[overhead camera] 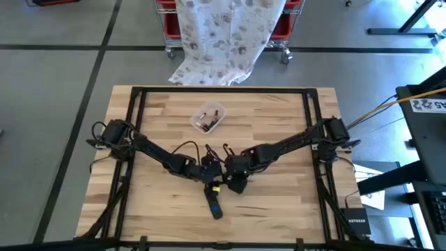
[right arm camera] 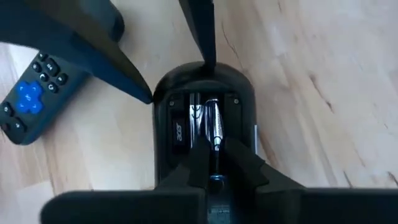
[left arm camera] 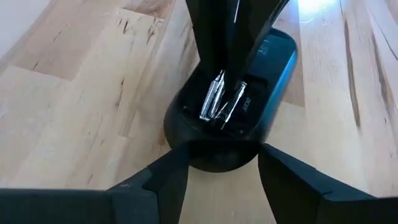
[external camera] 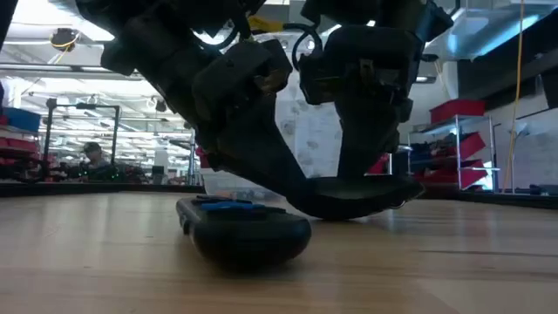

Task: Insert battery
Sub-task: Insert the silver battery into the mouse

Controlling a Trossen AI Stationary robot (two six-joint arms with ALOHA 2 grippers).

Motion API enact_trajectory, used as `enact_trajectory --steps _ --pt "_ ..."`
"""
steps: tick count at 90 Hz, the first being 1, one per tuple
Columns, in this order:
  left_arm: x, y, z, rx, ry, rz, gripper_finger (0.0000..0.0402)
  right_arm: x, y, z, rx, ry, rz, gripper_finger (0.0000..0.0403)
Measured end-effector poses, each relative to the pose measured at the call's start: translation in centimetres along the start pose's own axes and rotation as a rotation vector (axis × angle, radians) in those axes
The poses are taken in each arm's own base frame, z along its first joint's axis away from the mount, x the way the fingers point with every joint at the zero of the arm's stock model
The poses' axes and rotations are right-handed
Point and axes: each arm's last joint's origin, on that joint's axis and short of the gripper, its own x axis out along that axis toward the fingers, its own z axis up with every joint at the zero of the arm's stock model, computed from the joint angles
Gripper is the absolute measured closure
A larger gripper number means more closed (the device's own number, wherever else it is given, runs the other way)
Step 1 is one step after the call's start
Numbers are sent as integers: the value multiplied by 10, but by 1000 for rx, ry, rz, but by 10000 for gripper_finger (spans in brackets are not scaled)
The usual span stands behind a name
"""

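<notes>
A black computer mouse lies upside down on the table with its battery compartment [left arm camera: 239, 106] open. One silvery battery [right arm camera: 196, 115] lies inside. My right gripper [right arm camera: 214, 148] is shut on a second battery [right arm camera: 214, 124] over the compartment. My left gripper [left arm camera: 214, 177] is open, its fingers on either side of the mouse's rounded end [left arm camera: 214, 158]. In the high view both grippers [overhead camera: 208, 171] [overhead camera: 228, 171] meet at the table's middle and hide this mouse. My right gripper pinches the battery [left arm camera: 211, 93] between its two fingers by one end and comes slanting down from above, along it. The battery's free end [right arm camera: 213, 109] points down into the open compartment. My left gripper's fingers [left arm camera: 168, 180] flank the mouse's end; I cannot tell whether they touch it.
A remote [overhead camera: 214, 202] with blue buttons lies face up just toward the near edge from the grippers, also seen as the remote [right arm camera: 28, 102] beside the open mouse. A clear tub [overhead camera: 208, 118] of batteries stands toward the far edge.
</notes>
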Motion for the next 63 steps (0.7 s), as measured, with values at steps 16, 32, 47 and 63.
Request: enact_trajectory --steps 16,32,47,63 --pt "0 0 0 0 -1 0 229 1 0 1 2 -32 -22 369" --pt "-4 0 3 -12 -4 0 229 2 1 5 3 -94 -39 357" --pt "-20 0 13 -54 -10 -2 229 2 1 6 13 -121 -60 355" --pt "-34 -2 22 -36 -33 -11 233 2 1 6 26 -120 -60 354"
